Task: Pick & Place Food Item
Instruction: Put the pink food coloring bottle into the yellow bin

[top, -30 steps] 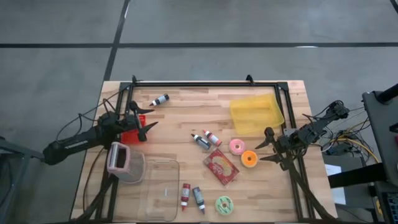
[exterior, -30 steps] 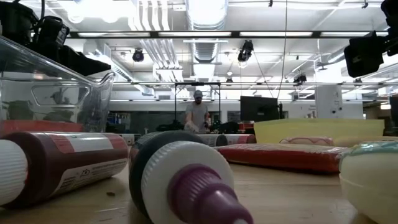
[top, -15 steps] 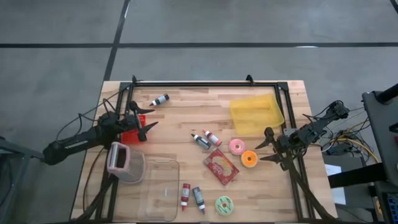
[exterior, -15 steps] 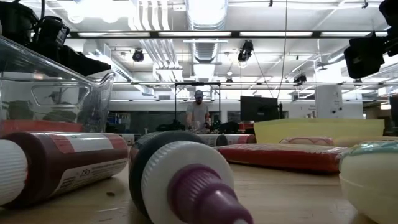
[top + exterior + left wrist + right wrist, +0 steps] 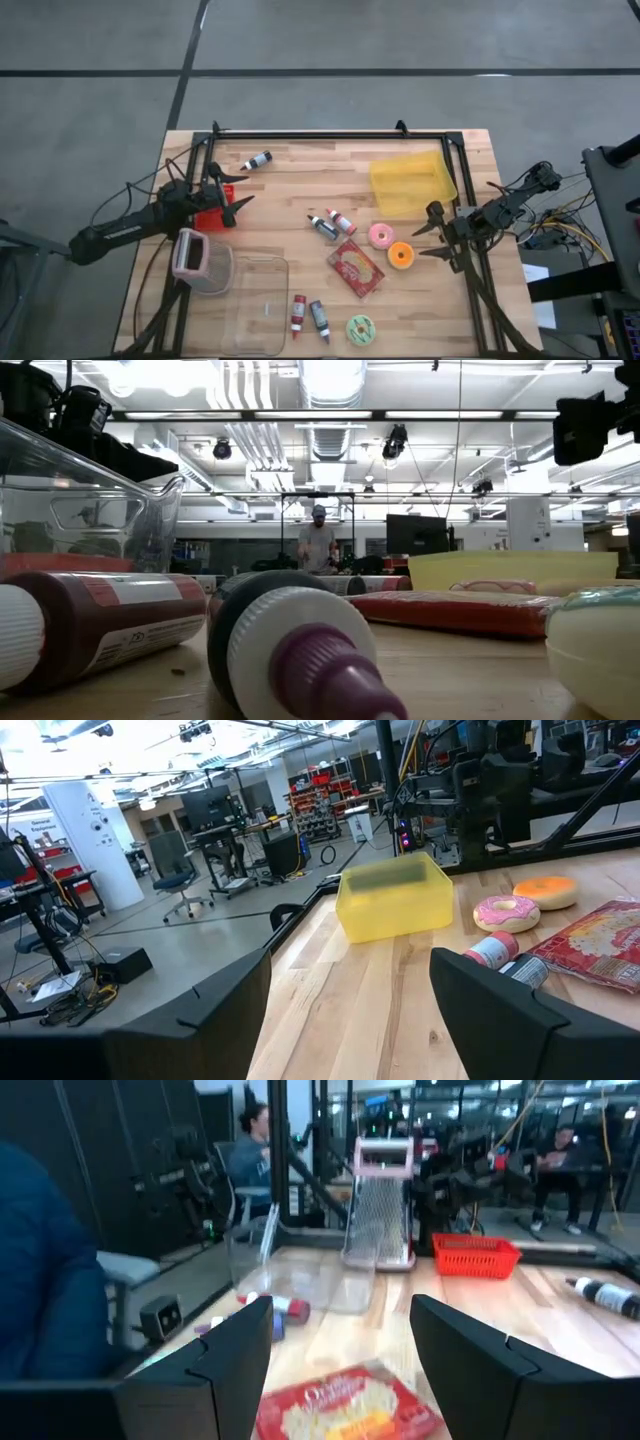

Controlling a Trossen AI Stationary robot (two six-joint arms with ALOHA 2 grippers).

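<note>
High view has both arms stretched low over the table from opposite sides, pointing inward at each other. Left gripper [image 5: 240, 197] sits over the left part of the table, right above a red basket [image 5: 211, 217], fingers spread wide and holding nothing. Right gripper [image 5: 425, 240] hovers at the right edge, just beside the orange donut [image 5: 401, 255], fingers apart too, also empty.

Food stuff is all in the middle-right area: pink donut [image 5: 381, 236] touching the orange one, a red snack pack [image 5: 355, 269] lying flat just beside them toward the near edge, and a green donut [image 5: 360, 329] close to the front edge. Yellow bin [image 5: 413, 181] is at the back right, looks empty from above.

Couple of small bottles [image 5: 330, 224] lie on their sides mid-table, two more [image 5: 308, 316] near the front, one [image 5: 257, 160] at the back left. Clear tub [image 5: 254, 305] sits front left with a pink grater [image 5: 188, 256] next to it.

Right wrist view looks straight across the snack pack [image 5: 346, 1405] toward the grater [image 5: 379, 1205] and basket [image 5: 476, 1255]. People are sitting in the room behind.
</note>
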